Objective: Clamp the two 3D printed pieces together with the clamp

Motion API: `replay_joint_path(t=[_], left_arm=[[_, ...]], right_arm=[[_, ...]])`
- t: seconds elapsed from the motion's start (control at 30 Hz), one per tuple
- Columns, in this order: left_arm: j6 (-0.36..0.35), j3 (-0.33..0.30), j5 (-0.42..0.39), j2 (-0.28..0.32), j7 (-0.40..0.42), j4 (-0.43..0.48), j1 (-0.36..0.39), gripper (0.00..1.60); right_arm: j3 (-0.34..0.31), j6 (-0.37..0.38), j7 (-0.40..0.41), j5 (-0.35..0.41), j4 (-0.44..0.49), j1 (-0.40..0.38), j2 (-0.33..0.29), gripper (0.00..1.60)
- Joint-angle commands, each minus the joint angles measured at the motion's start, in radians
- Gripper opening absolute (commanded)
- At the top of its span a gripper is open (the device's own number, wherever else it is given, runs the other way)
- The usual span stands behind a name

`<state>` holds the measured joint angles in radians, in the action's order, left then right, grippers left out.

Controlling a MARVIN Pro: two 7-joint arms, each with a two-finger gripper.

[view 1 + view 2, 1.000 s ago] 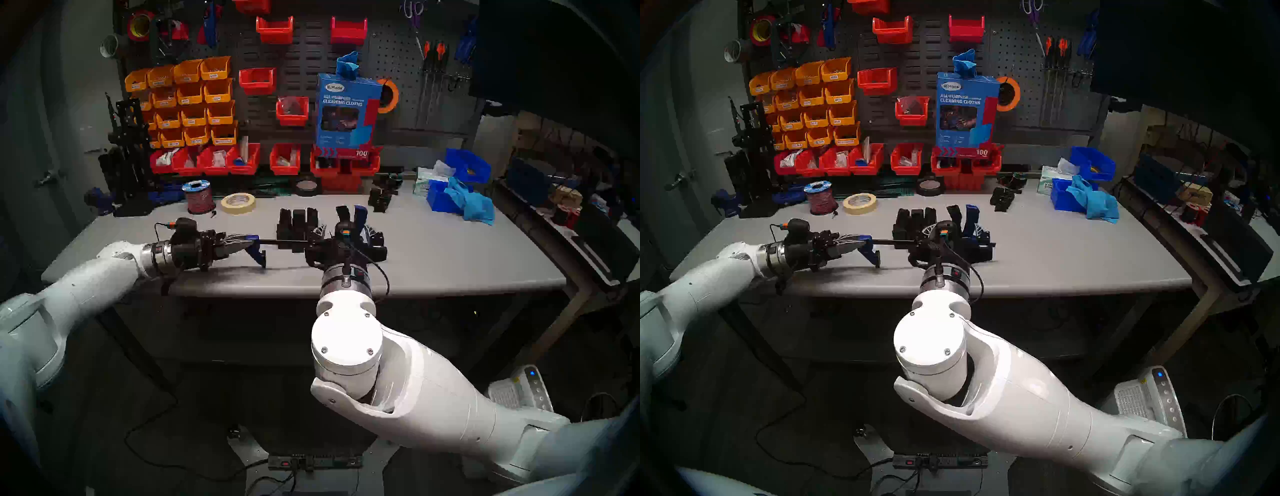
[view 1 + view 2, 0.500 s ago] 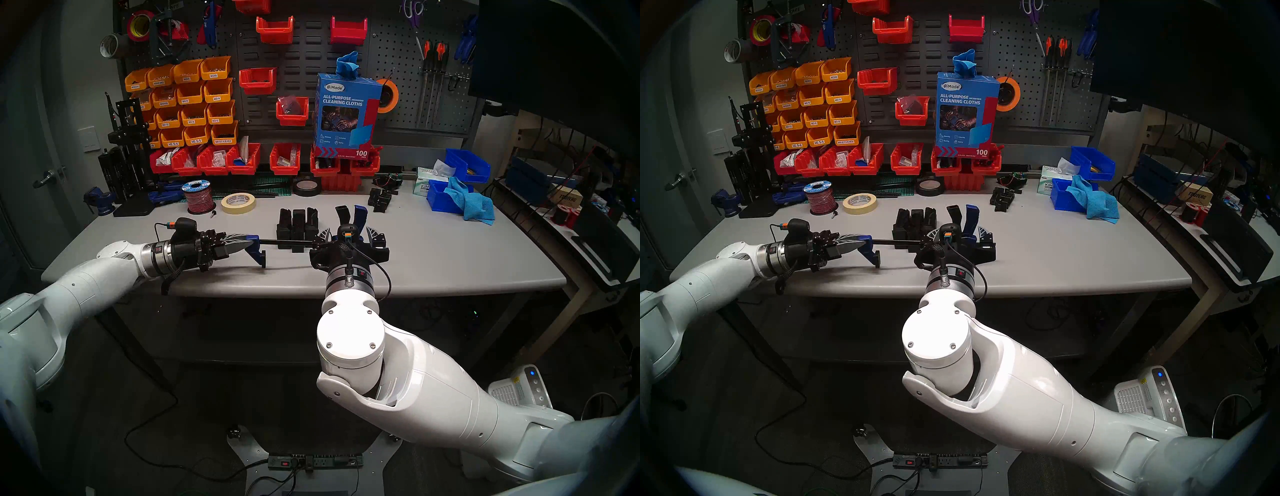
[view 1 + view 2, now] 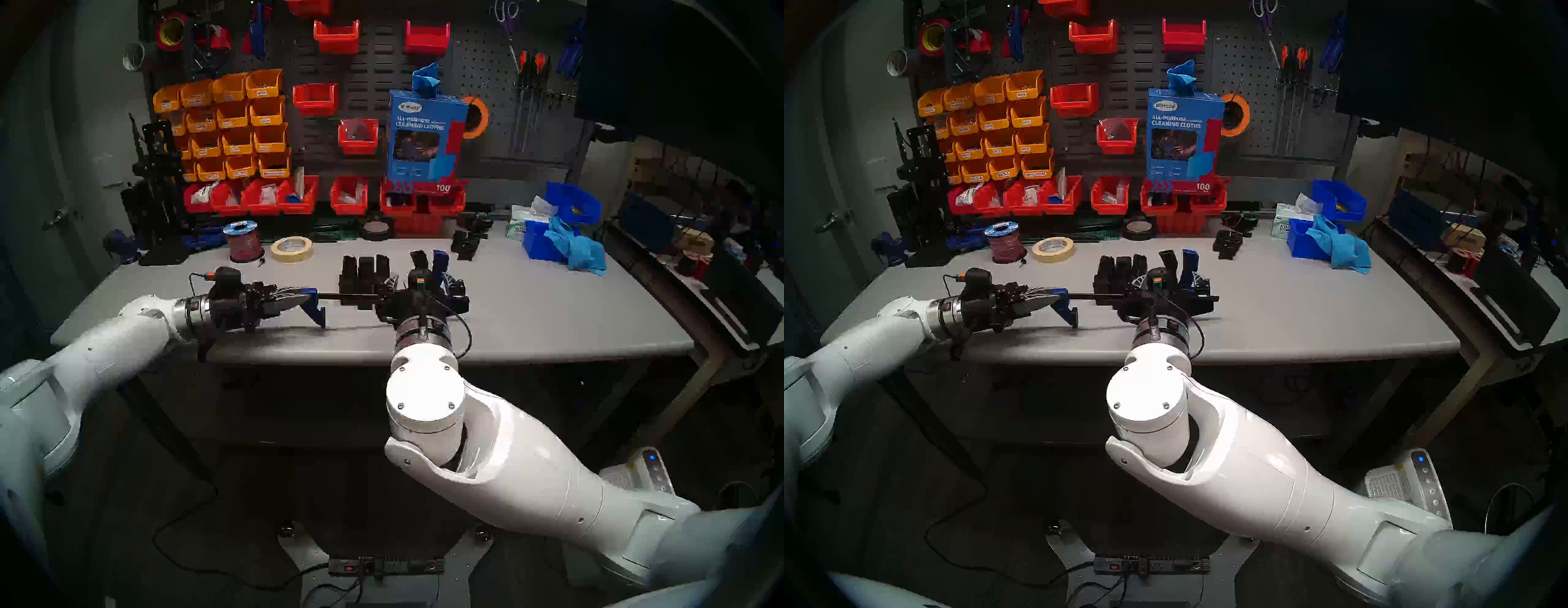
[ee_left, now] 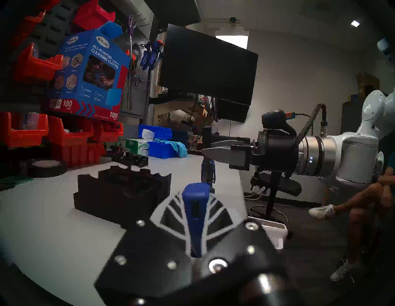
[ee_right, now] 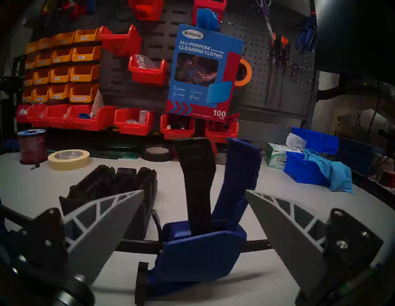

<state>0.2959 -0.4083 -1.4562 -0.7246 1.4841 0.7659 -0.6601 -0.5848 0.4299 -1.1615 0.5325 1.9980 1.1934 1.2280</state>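
The blue clamp (image 3: pixel 314 305) hangs just above the table, its thin black bar (image 3: pixel 348 296) running left to right in front of the two 3D printed pieces (image 3: pixel 365 271). My left gripper (image 3: pixel 303 299) is shut on the blue fixed jaw (image 4: pixel 194 205) at the bar's left end. My right gripper (image 5: pixel 194 191) is open, one finger on each side of the clamp's blue sliding head (image 5: pixel 198 247), with a gap to each finger. The black trigger (image 5: pixel 196 171) and blue handle (image 5: pixel 239 171) stick up between the fingers. The black notched pieces (image 5: pixel 111 181) stand side by side just behind the bar.
A masking tape roll (image 3: pixel 292 248), a wire spool (image 3: pixel 244 242) and a black tape roll (image 3: pixel 375 227) sit at the back. A heap of small black parts (image 3: pixel 466 244) and blue bins with a cloth (image 3: pixel 564 246) are back right. A person's legs (image 4: pixel 363 203) show beyond the table.
My right wrist has moved a little forward toward the clamp's sliding head, still open. The left arm and the clamp have stayed put.
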Motion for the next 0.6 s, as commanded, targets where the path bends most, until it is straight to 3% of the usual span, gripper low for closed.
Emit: replay_joint_path(t=[0.0,0.57], left_arm=[[0.000,-0.003,-0.014,-0.001,-0.001,-0.002,0.018,0.00],[0.001,-0.001,-0.015,-0.001,-0.001,-0.002,0.019,0.00]], right_arm=[[-0.002,-0.004,-0.003,-0.009,0.006,-0.014,0.010,1.60],[0.008,-0.012,-0.055,-0.014,0.033,0.038,0.000,1.60]])
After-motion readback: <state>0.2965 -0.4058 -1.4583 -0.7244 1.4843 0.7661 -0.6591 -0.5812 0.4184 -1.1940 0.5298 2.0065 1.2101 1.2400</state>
